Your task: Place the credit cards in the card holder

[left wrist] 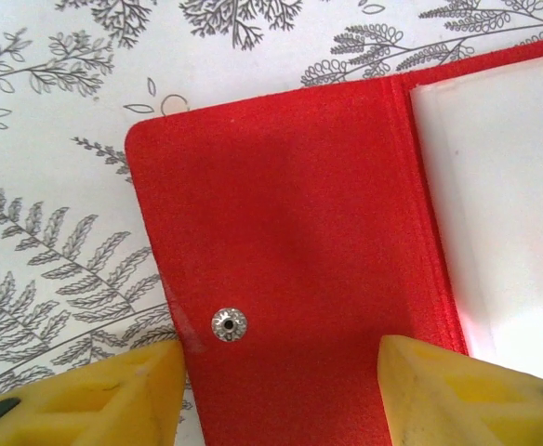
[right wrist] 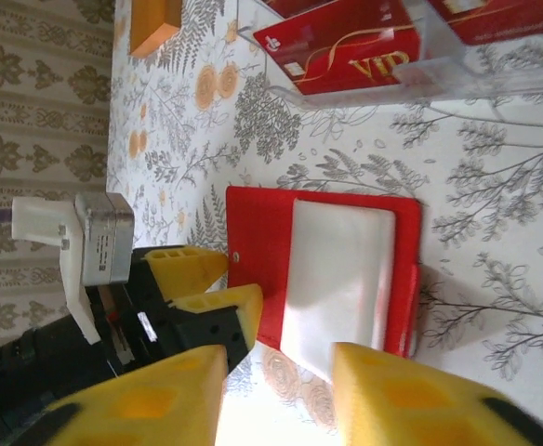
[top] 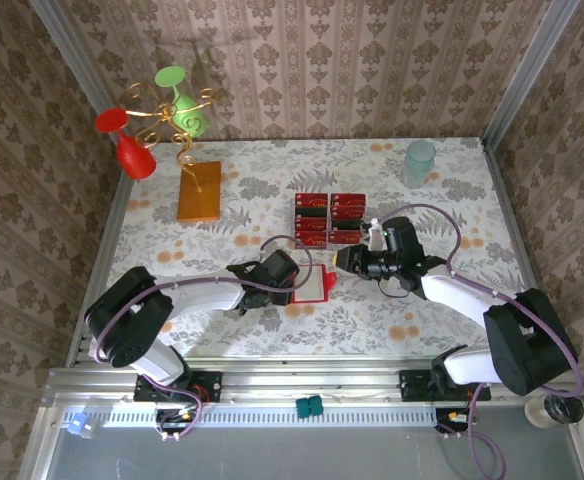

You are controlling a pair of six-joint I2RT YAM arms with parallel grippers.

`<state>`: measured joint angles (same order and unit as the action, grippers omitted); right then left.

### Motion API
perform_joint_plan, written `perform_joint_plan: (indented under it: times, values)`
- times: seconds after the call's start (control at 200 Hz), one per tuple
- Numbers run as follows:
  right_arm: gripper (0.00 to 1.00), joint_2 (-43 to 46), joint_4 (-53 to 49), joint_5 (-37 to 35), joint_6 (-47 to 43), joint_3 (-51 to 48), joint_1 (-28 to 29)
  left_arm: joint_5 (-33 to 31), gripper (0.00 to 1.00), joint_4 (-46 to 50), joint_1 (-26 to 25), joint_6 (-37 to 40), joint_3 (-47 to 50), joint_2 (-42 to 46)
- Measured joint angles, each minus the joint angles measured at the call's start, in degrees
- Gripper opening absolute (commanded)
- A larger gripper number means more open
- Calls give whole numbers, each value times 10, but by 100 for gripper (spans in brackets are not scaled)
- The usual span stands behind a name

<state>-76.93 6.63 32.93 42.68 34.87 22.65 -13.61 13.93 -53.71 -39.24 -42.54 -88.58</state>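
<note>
Card holder (left wrist: 290, 242): red, grainy, rounded corner; metal snap (left wrist: 228, 324).

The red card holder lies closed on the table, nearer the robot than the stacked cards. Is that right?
Not quite. The card holder lies open, not closed: the right wrist view shows its pale pocket facing up. The rest holds: it rests on the table, nearer the robot than the credit cards.
</note>
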Motion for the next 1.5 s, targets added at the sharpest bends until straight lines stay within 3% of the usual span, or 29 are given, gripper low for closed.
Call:
perform_joint_plan:
  times: [0.245, 0.55, 1.215, 1.5]
  values:
    - [13, -90, -19, -28, 0, 58, 77, -11, 58, 2, 0, 0, 0, 4]
    - [6, -150, 6, -73, 12, 37, 44, -18, 58, 2, 4, 3, 0, 3]
    - [4, -153, 36, -84, 20, -6, 36, -36, 57, 2, 24, -8, 45, 32]
    - [6, -124, -38, -86, -2, 29, 40, -40, 56, 0, 21, -13, 50, 44]
